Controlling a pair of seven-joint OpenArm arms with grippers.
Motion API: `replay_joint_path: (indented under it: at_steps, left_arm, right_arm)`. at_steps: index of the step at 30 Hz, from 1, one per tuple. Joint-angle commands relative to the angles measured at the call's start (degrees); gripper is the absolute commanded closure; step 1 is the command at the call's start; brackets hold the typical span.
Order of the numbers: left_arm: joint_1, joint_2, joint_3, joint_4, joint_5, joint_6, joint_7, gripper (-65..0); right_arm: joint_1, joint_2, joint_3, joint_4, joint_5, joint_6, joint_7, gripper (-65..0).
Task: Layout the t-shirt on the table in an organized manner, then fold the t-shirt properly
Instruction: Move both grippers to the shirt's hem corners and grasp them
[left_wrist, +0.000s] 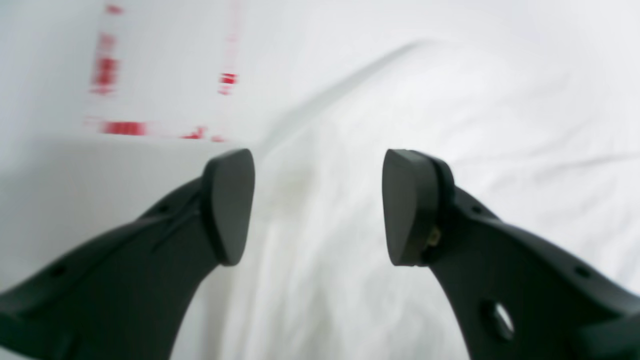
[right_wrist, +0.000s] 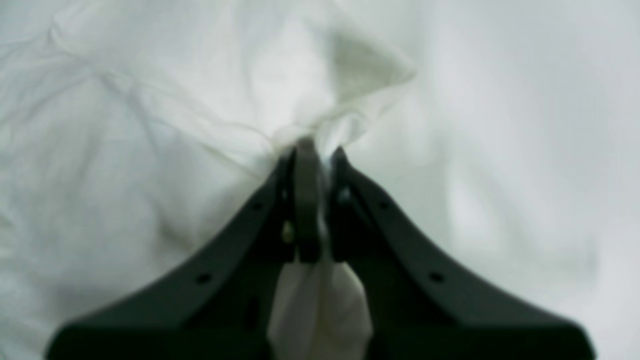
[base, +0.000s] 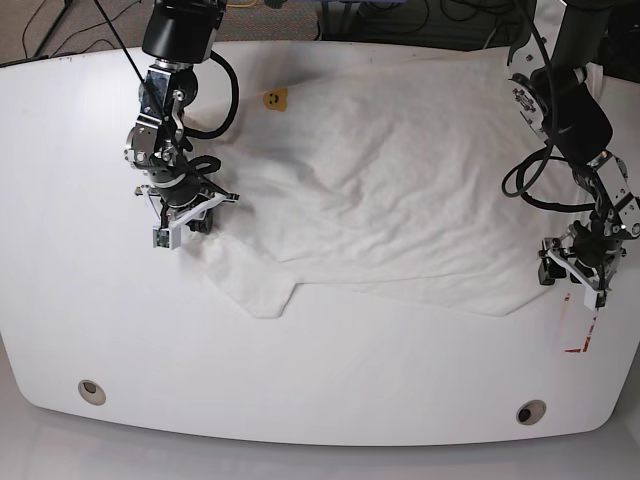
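Observation:
The white t-shirt (base: 400, 190) lies spread and wrinkled across the table (base: 90, 260), with a tiny yellow smiley (base: 271, 99) at its far edge. My right gripper (base: 198, 214) is at the shirt's left part. In the right wrist view it (right_wrist: 317, 155) is shut on a bunched fold of the t-shirt (right_wrist: 150, 115). My left gripper (base: 573, 272) hovers at the shirt's right lower corner. In the left wrist view it (left_wrist: 320, 205) is open and empty above the t-shirt (left_wrist: 425, 115), close to the cloth's edge.
A red-and-white tape mark (base: 581, 335) lies on the table just in front of the left gripper, and shows in the left wrist view (left_wrist: 122, 127). Two round grommet holes (base: 91, 390) (base: 530, 411) sit near the front edge. Cables lie beyond the far edge.

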Motion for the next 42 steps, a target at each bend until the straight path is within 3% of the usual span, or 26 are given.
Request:
replay_joint_path:
  at_steps: [1, 9, 21, 32, 37, 39, 42]
  left_arm:
    - [-2.82, -2.22, 0.06, -2.81, -0.65, 0.01, -3.25, -38.1]
    - [-4.58, -4.42, 3.05, -10.63, -0.65, 3.35, -8.26, -38.2]
    - [-4.67, -6.79, 4.28, -15.91, -0.65, 3.61, -11.07, -38.3]
    - [-4.23, -5.65, 4.28, -15.99, -0.65, 3.0, -10.54, -38.1]
    - [-4.23, -3.36, 6.39, -16.26, -0.65, -0.08, -9.84, -37.6]
    - [-4.23, -2.84, 7.71, -16.26, -0.65, -0.12, -8.96, -35.4]
    - [-4.31, -1.61, 9.11, -16.17, -0.82, -0.12, -8.35, -26.1]
  right_arm:
    - [0.5, 0.22, 0.0, 0.74, 0.21, 0.1, -0.3, -0.2]
    - [0.5, 0.22, 0.0, 0.83, 0.21, 0.1, -0.3, 0.0]
    - [0.59, 0.22, 0.0, 0.92, 0.21, 0.1, -0.3, 0.0]
    - [0.59, 0.22, 0.0, 0.92, 0.21, 0.1, -0.3, 0.0]
    - [0.59, 0.22, 0.0, 0.92, 0.21, 0.1, -0.3, 0.0]
    - [0.59, 0.22, 0.0, 1.01, 0.21, 0.1, -0.3, 0.0]
    - [0.59, 0.22, 0.0, 1.71, 0.21, 0.1, -0.3, 0.0]
